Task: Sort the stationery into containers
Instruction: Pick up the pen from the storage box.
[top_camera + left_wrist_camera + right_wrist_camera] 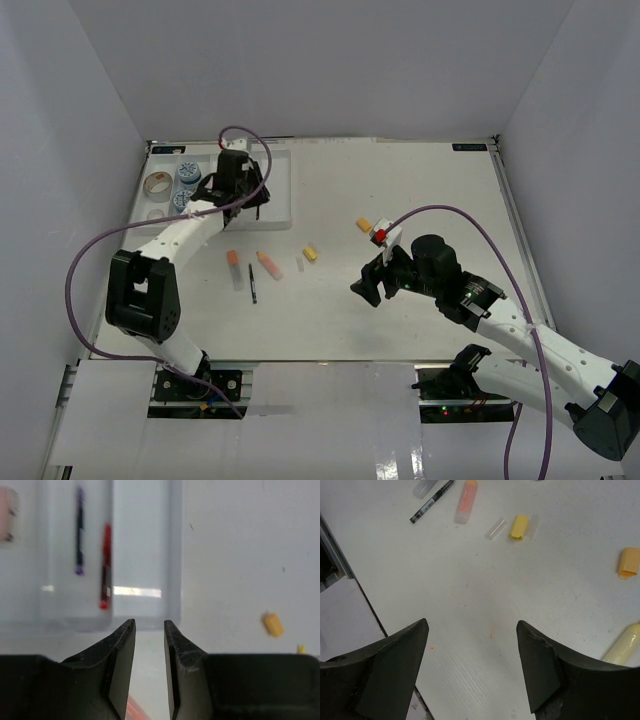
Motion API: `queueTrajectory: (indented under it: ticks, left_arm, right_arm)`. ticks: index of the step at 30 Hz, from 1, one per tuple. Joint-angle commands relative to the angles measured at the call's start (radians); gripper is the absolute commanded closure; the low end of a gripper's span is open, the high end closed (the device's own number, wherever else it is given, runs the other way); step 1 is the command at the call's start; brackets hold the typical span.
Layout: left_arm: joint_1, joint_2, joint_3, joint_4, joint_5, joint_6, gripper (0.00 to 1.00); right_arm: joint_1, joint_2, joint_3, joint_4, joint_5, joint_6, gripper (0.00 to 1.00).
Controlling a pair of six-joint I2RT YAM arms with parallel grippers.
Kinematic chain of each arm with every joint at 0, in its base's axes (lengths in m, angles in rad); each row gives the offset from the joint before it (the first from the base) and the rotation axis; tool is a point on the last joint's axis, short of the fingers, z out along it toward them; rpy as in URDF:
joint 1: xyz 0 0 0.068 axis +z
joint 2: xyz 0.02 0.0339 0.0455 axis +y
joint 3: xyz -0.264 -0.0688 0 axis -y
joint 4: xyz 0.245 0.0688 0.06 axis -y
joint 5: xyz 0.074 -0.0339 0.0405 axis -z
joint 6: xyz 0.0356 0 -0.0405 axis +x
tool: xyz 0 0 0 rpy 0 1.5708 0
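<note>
Your left gripper [150, 624] hangs at the near rim of the white tray [142, 540], in the upper left of the overhead view. Its jaws stand a narrow slit apart with nothing between them, so it looks free for another pick. In the upper left of its wrist view, a dark pen [79, 530] and a red pen [105, 567] lie lengthwise and appear to share one long compartment, like with like. A tape roll [157, 183] and two blue-white tubs [188, 173] sit at the tray's left end.

Your right gripper [472, 625] hovers over bare table, jaws spread wide and empty, likely poised for the loose pieces. Unsorted stationery lies along the top of its view: a black pen [432, 501], an orange marker [466, 501], a clear cap [495, 528] and a yellow cap [519, 526]. An orange cap [629, 562] sits at the right edge and a yellow marker [625, 642] at the lower right.
</note>
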Motion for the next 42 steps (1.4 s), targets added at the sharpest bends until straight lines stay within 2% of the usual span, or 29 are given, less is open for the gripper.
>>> queueTrajectory:
  ticks: [1,5,7,14,25,31,37,42]
  left_arm:
    - [0.096,0.073,0.109,-0.046,0.029,0.089,0.60]
    - [0.157,0.215,0.282,-0.094,0.048,0.134,0.64]
    - [0.168,0.262,0.316,-0.094,0.097,0.149,0.67]
    - [0.185,0.453,0.455,-0.102,0.134,0.166,0.75]
    - [0.185,0.553,0.492,-0.100,0.158,0.161,0.76]
    - [0.187,0.578,0.480,-0.097,0.167,0.155,0.63]
    - [0.181,0.599,0.465,-0.097,0.105,0.167,0.60]
    - [0.179,0.590,0.452,-0.102,0.007,0.178,0.65]
  right_arm:
    - [-0.003,0.003,0.011,0.012,0.011,-0.002,0.23]
    - [-0.003,0.018,0.017,0.012,0.016,-0.009,0.23]
    - [-0.003,0.029,0.019,0.012,0.017,-0.010,0.23]
    - [-0.003,0.055,0.029,-0.001,0.020,-0.010,0.23]
    - [-0.003,0.073,0.037,-0.011,0.031,-0.012,0.23]
    - [-0.003,0.083,0.040,-0.011,0.030,-0.012,0.23]
    - [-0.003,0.087,0.045,-0.011,0.030,-0.013,0.23]
    - [-0.003,0.084,0.043,-0.011,0.025,-0.015,0.23]
